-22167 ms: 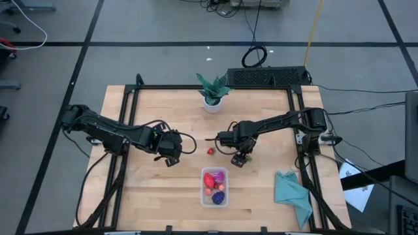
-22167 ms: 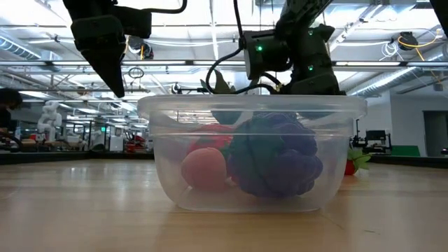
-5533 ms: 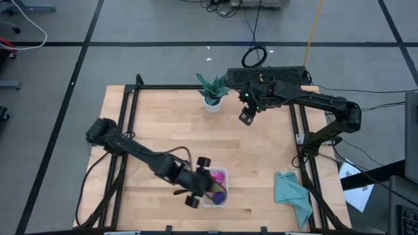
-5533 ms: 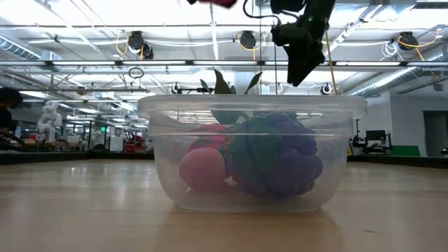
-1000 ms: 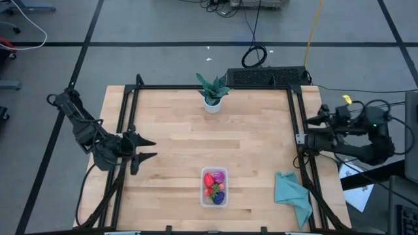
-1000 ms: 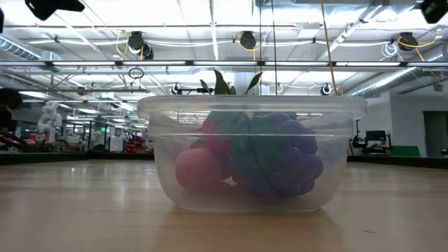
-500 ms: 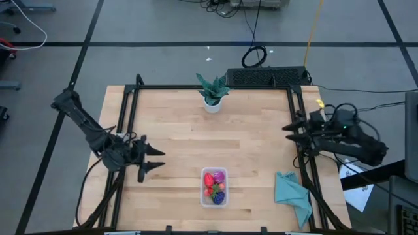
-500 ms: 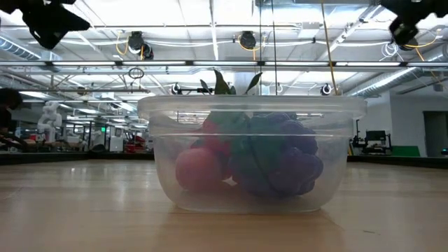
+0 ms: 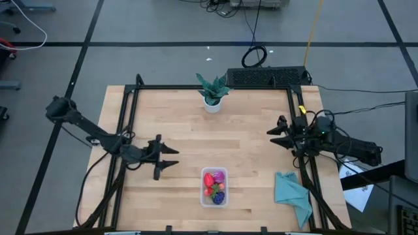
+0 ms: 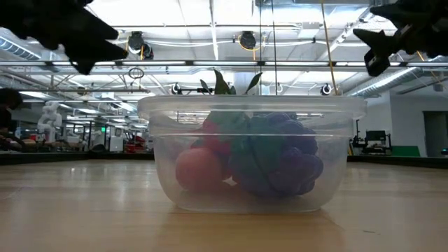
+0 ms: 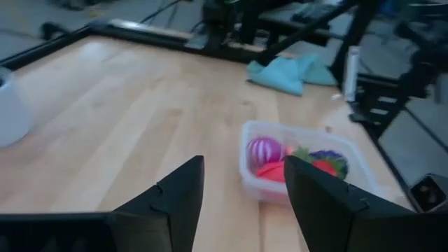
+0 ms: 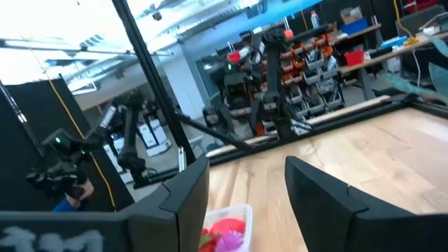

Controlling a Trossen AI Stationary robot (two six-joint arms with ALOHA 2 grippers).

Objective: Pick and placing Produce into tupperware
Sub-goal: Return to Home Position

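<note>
The clear tupperware (image 9: 214,195) stands near the table's near edge, midway across. The produce (image 9: 214,184) lies inside it: red, magenta, dark purple and pinkish pieces. The low view shows the tupperware (image 10: 252,105) close up, with a purple cluster (image 10: 276,157) and a pinkish piece (image 10: 198,170) on its floor. My left gripper (image 9: 174,156) hovers open to the container's left, pointing at it; its wrist view shows the tupperware (image 11: 246,164) ahead of the left gripper (image 11: 245,203). My right gripper (image 9: 272,138) is open above the table's right side; its wrist view shows the tupperware (image 12: 238,212) ahead of the right gripper (image 12: 248,199).
A green plant in a white pot (image 9: 212,93) stands at the far edge, midway across. A crumpled teal cloth (image 9: 292,194) lies near the right near corner. The black frame rails (image 9: 125,130) run along both sides. Bare wood lies between the plant and the container.
Both arms have swung in from the table's sides. My left gripper has moved right, toward the container, and my right gripper has moved left, in over the table's right edge. Both have stayed open. The container and produce have not moved.
</note>
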